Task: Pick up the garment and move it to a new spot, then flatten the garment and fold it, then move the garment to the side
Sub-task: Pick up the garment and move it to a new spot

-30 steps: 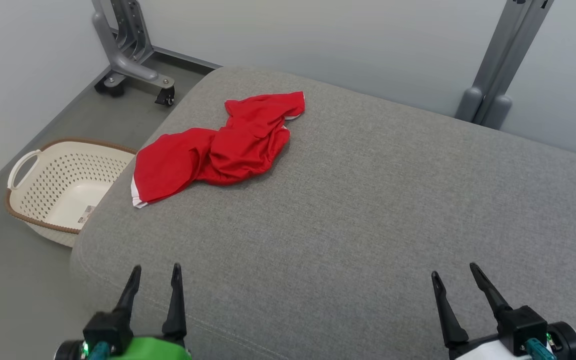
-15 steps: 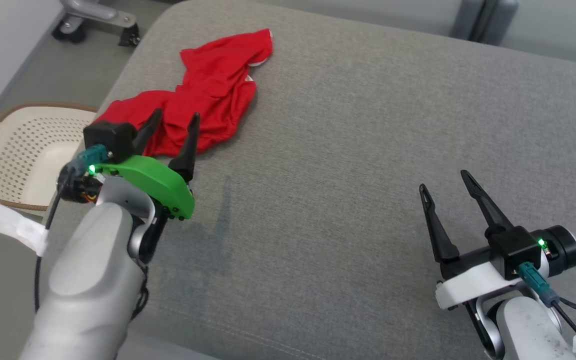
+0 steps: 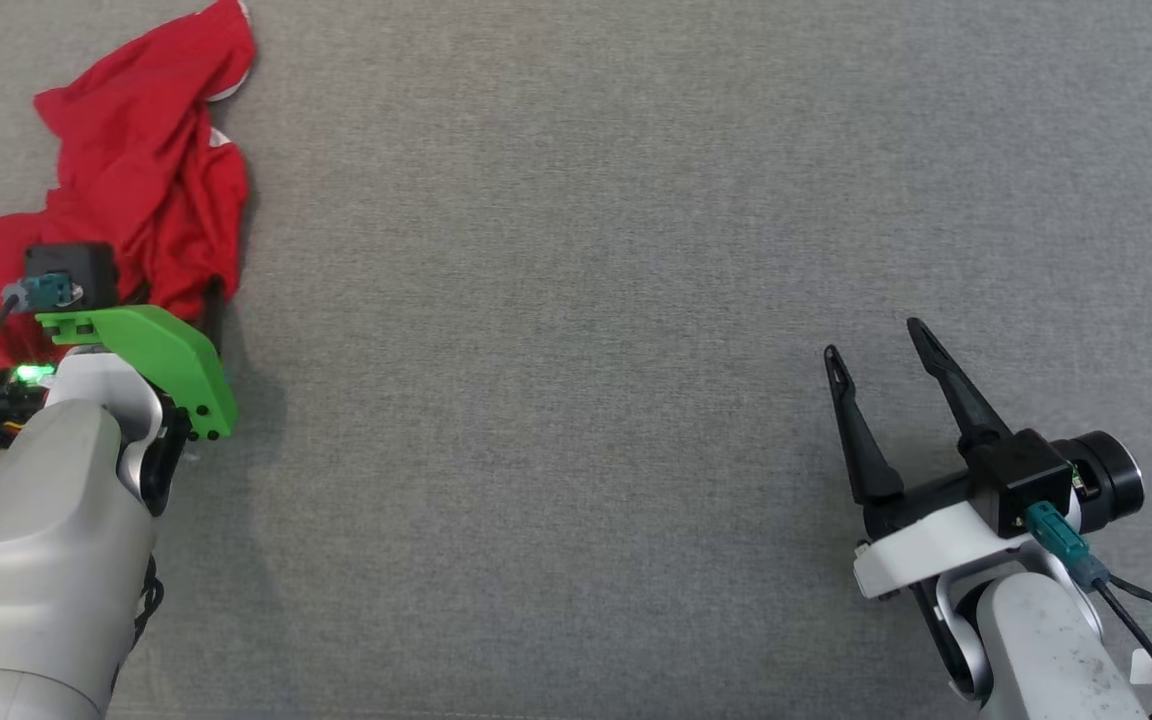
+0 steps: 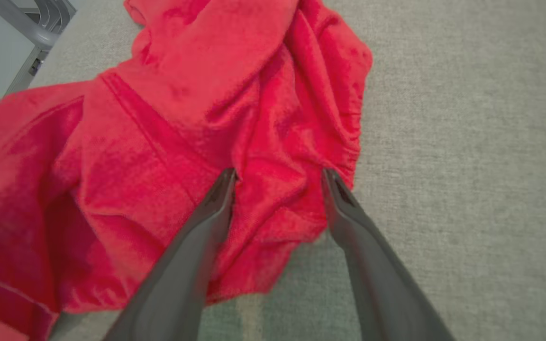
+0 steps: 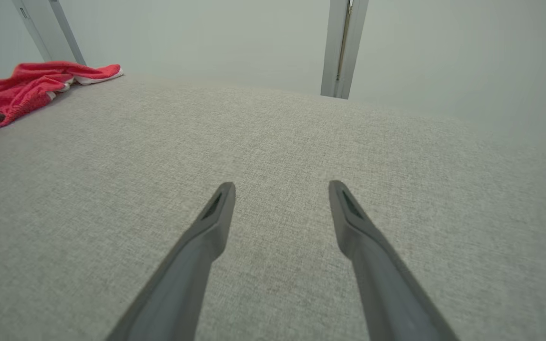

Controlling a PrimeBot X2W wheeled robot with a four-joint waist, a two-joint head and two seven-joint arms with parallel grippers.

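Observation:
The garment (image 3: 146, 150) is a crumpled red piece with white trim, lying at the far left of the grey cushion (image 3: 576, 300). In the left wrist view my left gripper (image 4: 280, 176) is open, both fingertips pressed into the garment (image 4: 183, 94) near its right edge with a ridge of cloth between them. From the head camera the green wrist cover (image 3: 151, 355) hides most of those fingers. My right gripper (image 3: 873, 340) hovers open and empty over bare cushion at the lower right. The right wrist view has the right gripper (image 5: 281, 186) open, with the garment (image 5: 31, 85) far off to its left.
The cushion's far edge meets a pale wall with a grey metal post (image 5: 341, 47) behind it. Another metal frame piece (image 4: 26, 23) stands past the cushion's corner beyond the garment.
The head camera has tipped down and shifted. My left gripper has dropped from just short of the garment onto it, fingertips now in the cloth. The right gripper has moved less, and a little lower.

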